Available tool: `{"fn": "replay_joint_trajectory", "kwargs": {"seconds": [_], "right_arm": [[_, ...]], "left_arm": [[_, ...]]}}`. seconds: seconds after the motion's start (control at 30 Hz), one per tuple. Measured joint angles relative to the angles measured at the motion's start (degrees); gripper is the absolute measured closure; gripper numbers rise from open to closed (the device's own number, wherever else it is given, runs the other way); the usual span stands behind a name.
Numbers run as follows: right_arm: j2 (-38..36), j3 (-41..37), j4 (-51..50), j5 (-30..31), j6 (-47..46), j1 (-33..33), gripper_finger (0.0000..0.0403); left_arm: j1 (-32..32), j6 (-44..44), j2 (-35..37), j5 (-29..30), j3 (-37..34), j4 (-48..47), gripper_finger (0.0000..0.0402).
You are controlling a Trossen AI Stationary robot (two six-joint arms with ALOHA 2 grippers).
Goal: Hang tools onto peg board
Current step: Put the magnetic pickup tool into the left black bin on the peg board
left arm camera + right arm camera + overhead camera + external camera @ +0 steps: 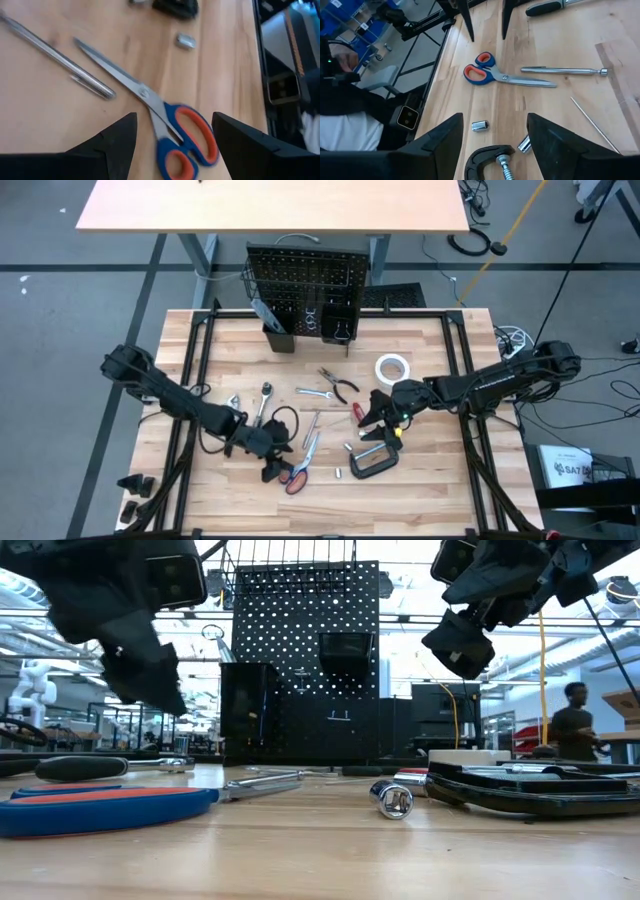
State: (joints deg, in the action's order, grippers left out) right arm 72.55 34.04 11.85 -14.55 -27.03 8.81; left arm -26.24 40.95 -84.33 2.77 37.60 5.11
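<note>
**Q:** Where are your two grippers right now?

**A:** I have the left gripper [268,442] low over the front-left part of the wooden table [430,490], right above the orange-and-blue scissors [170,132]. From the left wrist camera its fingers stand wide apart with the scissor handles lying between them on the wood; nothing is gripped. The right gripper [378,412] hangs over the black C-clamp [372,461], just beside the red screwdriver [357,412]. Its fingers are parted too, and from the right wrist camera I see bare table, a small socket and the clamp's top between them, so it holds nothing.

**Q:** And the tools, are any hung yet?

**A:** The ones I can see lie flat on the table. The white tape roll [392,367] sits toward the right rear, the dark-handled pliers [340,385] near the middle, the silver ratchet [265,400] left of centre, and a small socket [392,800] close to the clamp. A thin silver rod [565,71] lies beside the scissor blades.

**Q:** The peg board?

**A:** It stands upright at the table's far edge [308,280], one black bin low at its left and another halfway up its face. Something pale sticks out of the left bin, though I can't tell what it is from overhead.
</note>
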Motion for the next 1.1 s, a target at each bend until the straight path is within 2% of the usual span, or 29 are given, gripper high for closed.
{"fn": "replay_joint_trajectory", "kwargs": {"seconds": [0.37,0.57,0.7,0.83,1.1], "right_arm": [[0.0,0.0,0.4,1.6,-0.9,1.8,0.0190],[0.0,0.0,0.4,1.6,-0.8,1.8,0.0190],[0.0,0.0,0.3,1.6,-0.6,1.8,0.0190],[0.0,0.0,-0.7,5.5,-0.2,1.8,0.0190],[0.0,0.0,-3.3,19.0,-0.8,1.8,0.0190]], "left_arm": [[-1.8,0.6,-3.9,0.1,0.2,-2.1,0.0144],[-0.7,-1.4,-4.5,1.1,0.2,1.1,0.0144],[0.3,-2.5,-4.5,5.5,0.2,1.0,0.0144],[2.4,-0.9,-4.5,12.1,0.2,1.4,0.0144],[7.1,3.8,-4.5,17.1,0.2,7.0,0.0144]]}}
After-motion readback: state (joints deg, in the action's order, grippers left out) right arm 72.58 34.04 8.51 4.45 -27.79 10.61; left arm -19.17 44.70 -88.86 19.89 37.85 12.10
